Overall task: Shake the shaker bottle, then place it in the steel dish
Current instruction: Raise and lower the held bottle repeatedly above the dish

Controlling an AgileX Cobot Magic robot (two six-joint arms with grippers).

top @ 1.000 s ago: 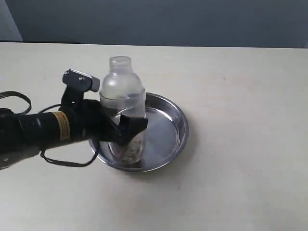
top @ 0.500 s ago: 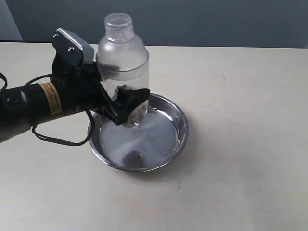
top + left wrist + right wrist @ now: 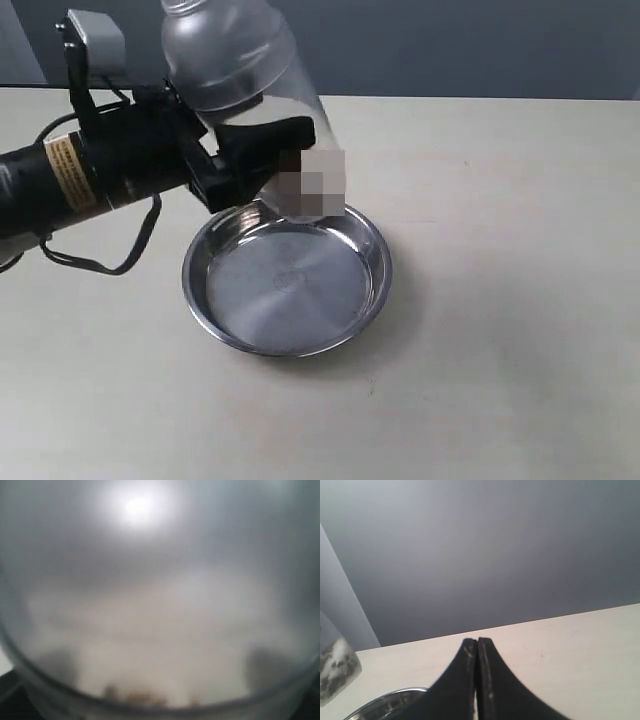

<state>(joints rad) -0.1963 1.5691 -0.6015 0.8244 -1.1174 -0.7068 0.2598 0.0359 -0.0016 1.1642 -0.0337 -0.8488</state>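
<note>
Steel dish (image 3: 383, 272) unmoved; shaker bottle (image 3: 235, 60) lifted, tilted

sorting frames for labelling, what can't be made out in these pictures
Bottle cap: exterior view, cut off by the top edge.
Bottle's lower end: exterior view, covered by a pixelated patch.
Left wrist view: the bottle fills the frame, out of focus; nothing beyond it is readable.
Dish, right wrist view: mostly cut off by the frame edge.
Right gripper: absent from the exterior view; only its tips show in the right wrist view.
</note>
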